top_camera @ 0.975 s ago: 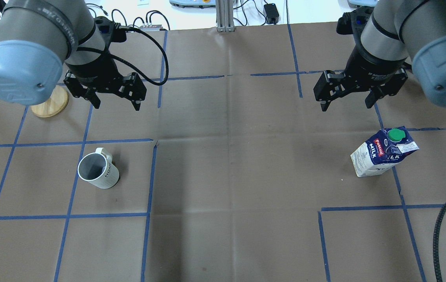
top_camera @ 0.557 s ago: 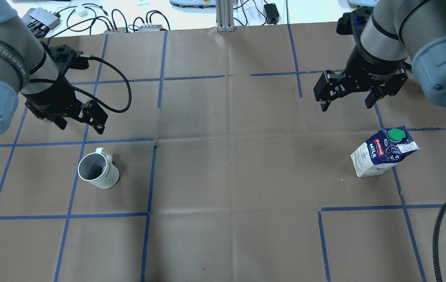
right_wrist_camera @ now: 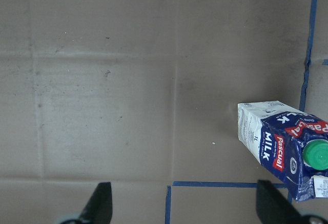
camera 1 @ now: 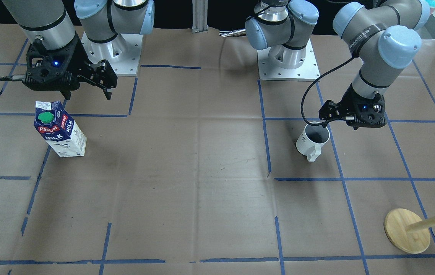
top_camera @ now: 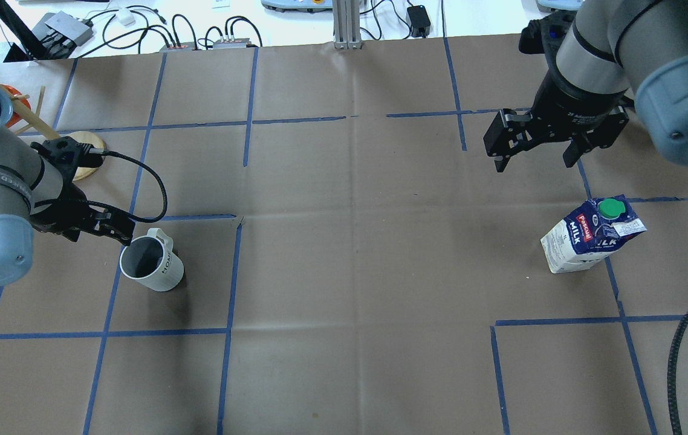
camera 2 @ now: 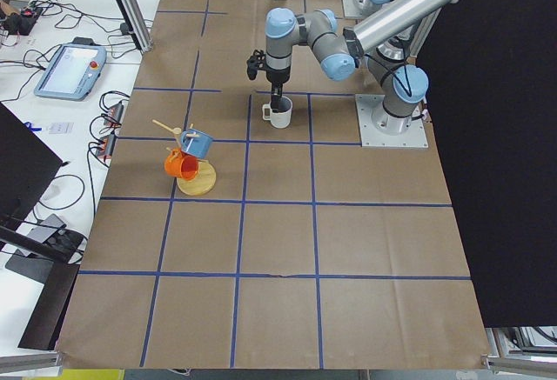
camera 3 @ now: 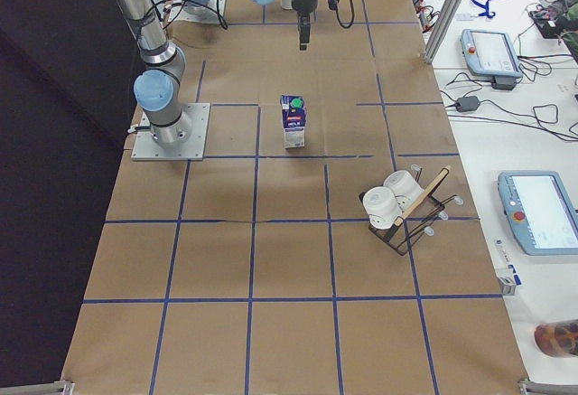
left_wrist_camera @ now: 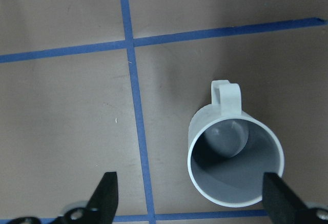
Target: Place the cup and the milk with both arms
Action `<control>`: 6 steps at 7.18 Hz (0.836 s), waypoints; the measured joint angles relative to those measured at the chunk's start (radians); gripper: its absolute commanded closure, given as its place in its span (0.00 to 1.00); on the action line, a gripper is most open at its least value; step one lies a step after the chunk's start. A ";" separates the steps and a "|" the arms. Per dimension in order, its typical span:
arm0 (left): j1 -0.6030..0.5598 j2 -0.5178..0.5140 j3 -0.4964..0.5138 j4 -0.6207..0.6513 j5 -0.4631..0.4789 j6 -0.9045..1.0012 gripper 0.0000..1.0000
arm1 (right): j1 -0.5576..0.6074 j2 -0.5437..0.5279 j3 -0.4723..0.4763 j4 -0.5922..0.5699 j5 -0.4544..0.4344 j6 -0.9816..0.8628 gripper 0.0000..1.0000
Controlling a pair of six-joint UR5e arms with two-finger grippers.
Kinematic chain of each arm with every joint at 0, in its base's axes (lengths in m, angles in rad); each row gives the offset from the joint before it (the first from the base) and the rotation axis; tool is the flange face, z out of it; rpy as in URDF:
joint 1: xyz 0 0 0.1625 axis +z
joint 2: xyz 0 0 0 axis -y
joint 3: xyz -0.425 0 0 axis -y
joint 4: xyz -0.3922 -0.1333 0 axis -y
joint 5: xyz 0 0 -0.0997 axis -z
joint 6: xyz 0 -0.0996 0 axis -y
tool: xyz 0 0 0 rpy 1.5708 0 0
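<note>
Both point down, jaws spread: left gripper (top_camera: 100, 233) low near the table's (top_camera: 350, 272) left edge, right gripper (top_camera: 534, 162) higher toward the right

White ceramic cup (top_camera: 152, 266), dark grey inside, dark lettering on side. Upright on left half of table (top_camera: 350, 254), handle turned away from robot.
Gable-top milk (top_camera: 586, 238), blue over white, green cap, red label. Upright on right half.
Left gripper (top_camera: 99, 234) spread wide, one fingertip by cup rim.
Right gripper (top_camera: 534, 160) spread, apart from milk.
</note>
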 measured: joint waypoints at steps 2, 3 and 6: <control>0.008 -0.023 -0.037 0.046 0.000 0.009 0.07 | -0.001 -0.002 0.000 0.000 0.000 -0.001 0.00; 0.011 -0.035 -0.043 0.052 0.000 0.001 0.09 | -0.001 -0.002 0.001 -0.002 0.000 -0.001 0.00; 0.013 -0.067 -0.055 0.056 0.000 -0.049 0.26 | -0.001 0.000 0.001 -0.008 0.000 -0.001 0.00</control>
